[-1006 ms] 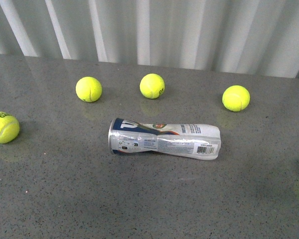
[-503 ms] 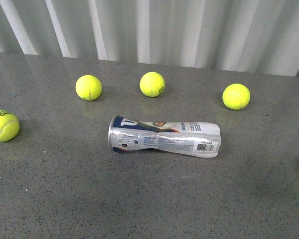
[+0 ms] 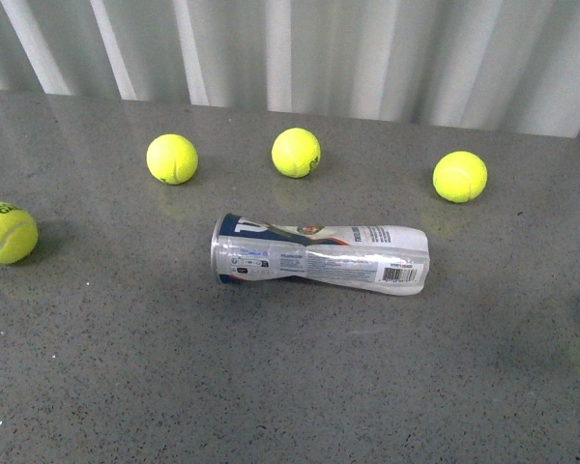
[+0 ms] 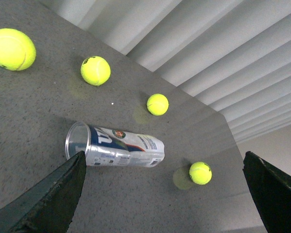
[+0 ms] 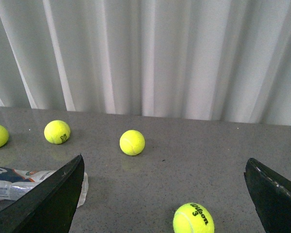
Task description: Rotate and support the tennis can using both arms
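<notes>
Tennis can (image 3: 319, 258) is gripped by neither arm: left jaws and right jaws are spread wide and empty, only their black tips shown. It is laid sideways mid-table (image 3: 271, 396). Five tennis balls are counted, three (image 3: 172, 159) (image 3: 296, 152) (image 3: 459, 176) behind it, one (image 3: 7, 232) cut off at left and one barely showing at the right edge.

The front camera looks forward and down from moderate height over the grey speckled tabletop (image 3: 290, 387), with the crinkled clear plastic tennis can (image 3: 319, 259) at mid-frame and the white corrugated wall (image 3: 367, 48) along the top edge. The left wrist camera is tilted and high, looking down past the left gripper (image 4: 163, 154) at the can's open end. The right wrist camera sits low behind the right gripper (image 5: 164, 159), facing the wall and catching one end of the can; every view shows at least four yellow-green tennis balls (image 3: 296, 153).
</notes>
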You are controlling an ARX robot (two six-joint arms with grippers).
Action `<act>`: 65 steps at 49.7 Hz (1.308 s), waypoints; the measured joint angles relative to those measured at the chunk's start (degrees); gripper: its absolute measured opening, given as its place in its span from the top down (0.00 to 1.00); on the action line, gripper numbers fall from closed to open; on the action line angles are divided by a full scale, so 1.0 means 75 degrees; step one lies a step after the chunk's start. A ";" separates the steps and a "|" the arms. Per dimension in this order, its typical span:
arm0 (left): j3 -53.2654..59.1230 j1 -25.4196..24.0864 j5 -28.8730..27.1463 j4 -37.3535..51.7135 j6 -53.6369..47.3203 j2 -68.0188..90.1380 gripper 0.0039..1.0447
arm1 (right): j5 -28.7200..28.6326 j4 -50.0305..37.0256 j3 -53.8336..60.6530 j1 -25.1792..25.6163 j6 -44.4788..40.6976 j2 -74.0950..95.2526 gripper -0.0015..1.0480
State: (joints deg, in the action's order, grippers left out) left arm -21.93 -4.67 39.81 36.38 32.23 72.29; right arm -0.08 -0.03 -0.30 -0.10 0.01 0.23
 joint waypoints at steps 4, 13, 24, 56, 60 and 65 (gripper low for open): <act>-0.0641 0.0117 0.0189 0.0458 0.0041 0.1466 0.06 | 0.0000 0.0000 0.0000 0.0000 0.0000 0.0000 0.07; -0.1690 0.0443 0.0988 0.0930 -0.0154 0.4007 0.06 | 0.0000 0.0000 0.0000 0.0000 0.0000 0.0000 0.07; -0.2387 0.1046 0.0944 0.0749 -0.0973 0.5278 0.06 | 0.0000 0.0000 0.0000 0.0000 0.0000 0.0000 0.07; -0.3902 0.2040 0.0501 0.0361 -0.1743 0.7015 0.06 | 0.0000 0.0000 0.0000 0.0000 0.0000 0.0000 0.07; -0.3943 0.2224 0.0487 0.0583 -0.1504 0.7134 0.06 | 0.0000 0.0000 0.0000 0.0000 0.0000 0.0000 0.07; -0.4030 0.2530 0.0423 0.0947 -0.1105 0.7297 0.07 | 0.0000 0.0000 0.0000 0.0000 0.0000 0.0000 0.07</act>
State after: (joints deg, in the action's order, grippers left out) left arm -52.16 14.31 42.98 43.48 23.94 127.02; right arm -0.08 -0.03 -0.30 -0.10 0.01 0.23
